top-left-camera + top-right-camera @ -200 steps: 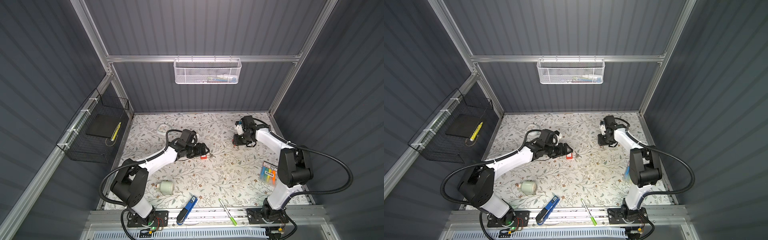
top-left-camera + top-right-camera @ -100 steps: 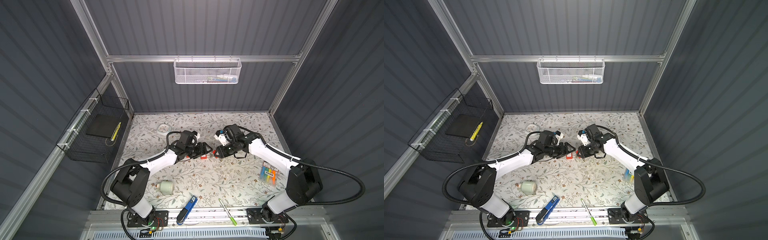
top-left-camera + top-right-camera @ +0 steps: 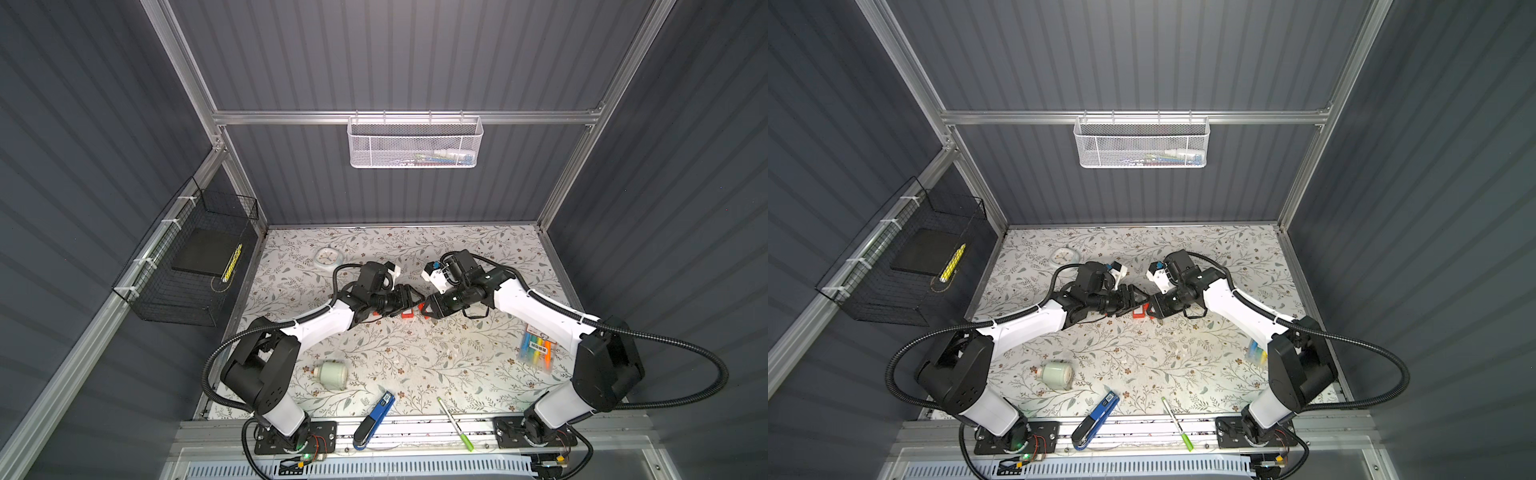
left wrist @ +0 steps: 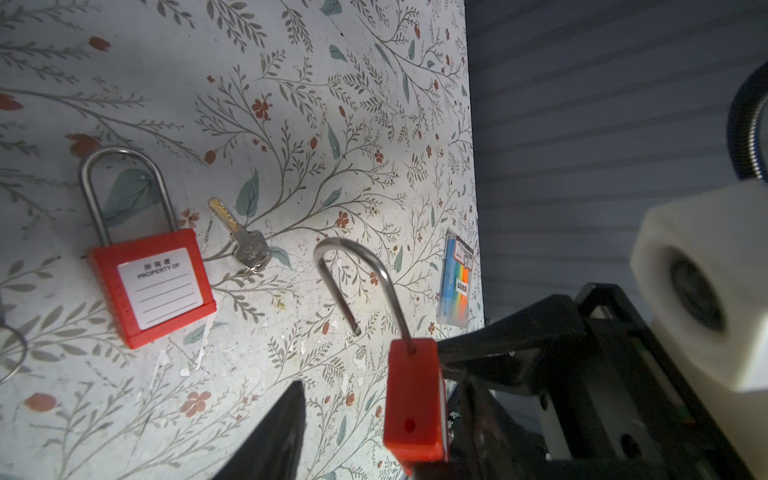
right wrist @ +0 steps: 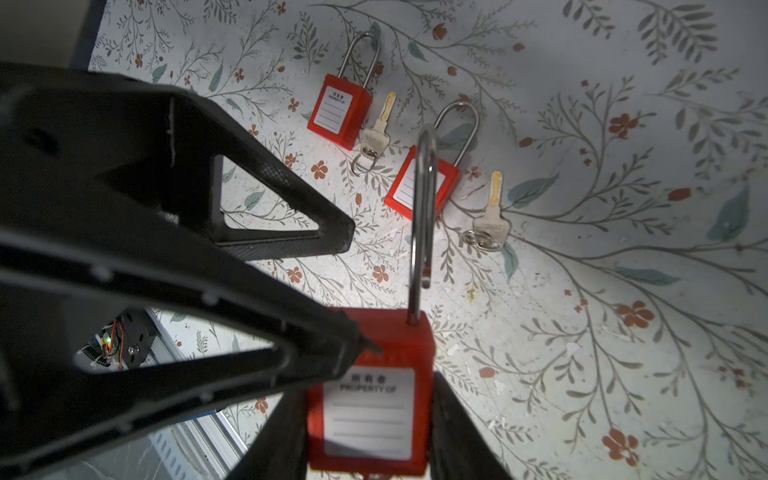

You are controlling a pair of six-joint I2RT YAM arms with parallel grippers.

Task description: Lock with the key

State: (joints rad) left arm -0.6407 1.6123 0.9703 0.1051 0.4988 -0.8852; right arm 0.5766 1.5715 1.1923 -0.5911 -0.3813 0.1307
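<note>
R gripper clamped on red padlock body, held above floral mat; shackle open, free end out. L gripper approx half open, straddling padlock top: one fingertip touches body corner, other clear. Key on mat beside spare padlock; second key beside another padlock.

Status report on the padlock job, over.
Right gripper shut on red padlock, shackle open. Left gripper open, one finger at padlock body. Both keys on table beside two shut padlocks, nothing blocking.
</note>
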